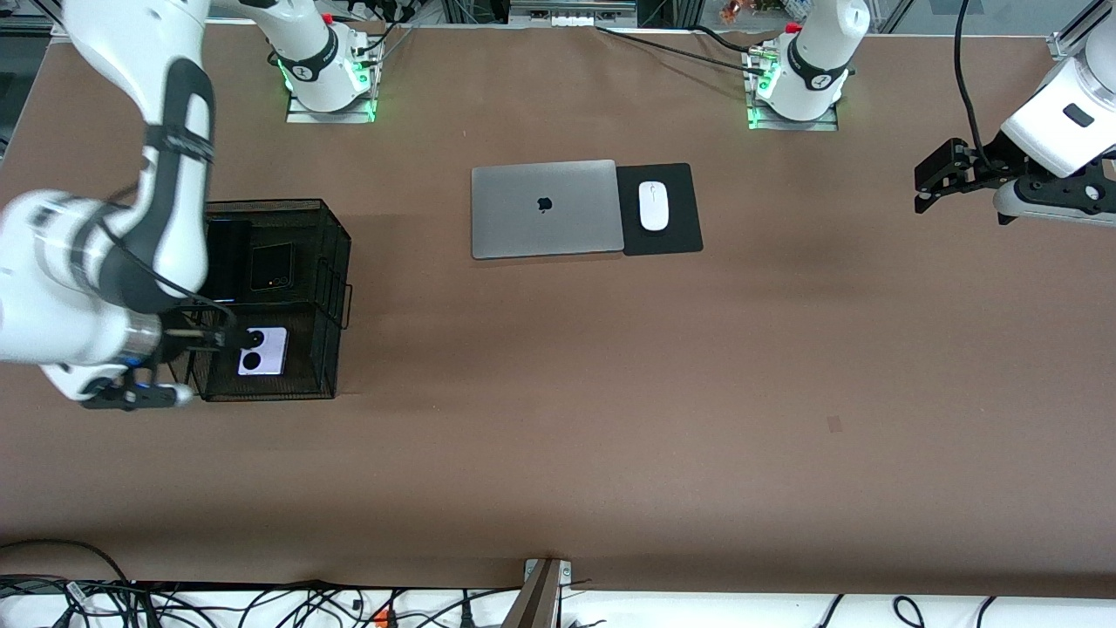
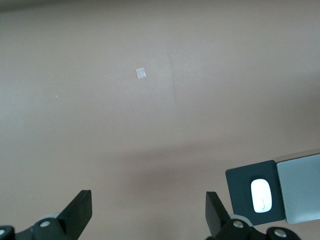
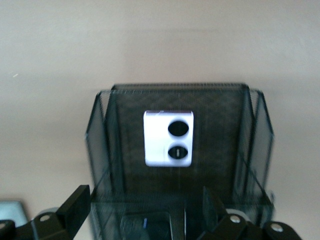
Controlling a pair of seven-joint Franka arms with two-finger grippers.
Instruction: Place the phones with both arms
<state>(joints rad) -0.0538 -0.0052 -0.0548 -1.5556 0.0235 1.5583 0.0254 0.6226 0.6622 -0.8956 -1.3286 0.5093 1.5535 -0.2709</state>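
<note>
A black mesh basket [image 1: 336, 288] stands toward the right arm's end of the table. In its compartment nearer the front camera lies the lavender-white phone [image 1: 265, 352] [image 3: 168, 138], face showing two black circles. The farther compartment holds the small squarish black phone [image 1: 271, 266] [image 3: 145, 225] and the long black slab phone [image 1: 228, 260], partly hidden by the right arm. My right gripper [image 1: 222, 336] [image 3: 145, 210] hangs open over the basket, holding nothing. My left gripper [image 1: 926, 185] [image 2: 149, 212] is open and empty, raised over bare table at the left arm's end, where that arm waits.
A closed silver laptop [image 1: 544, 208] [image 2: 300, 187] lies mid-table near the robot bases, with a white mouse [image 1: 653, 206] [image 2: 261, 195] on a black pad [image 1: 676, 237] beside it. A small pale tape mark [image 2: 141, 73] sits on the brown tabletop. Cables run along the table's front edge.
</note>
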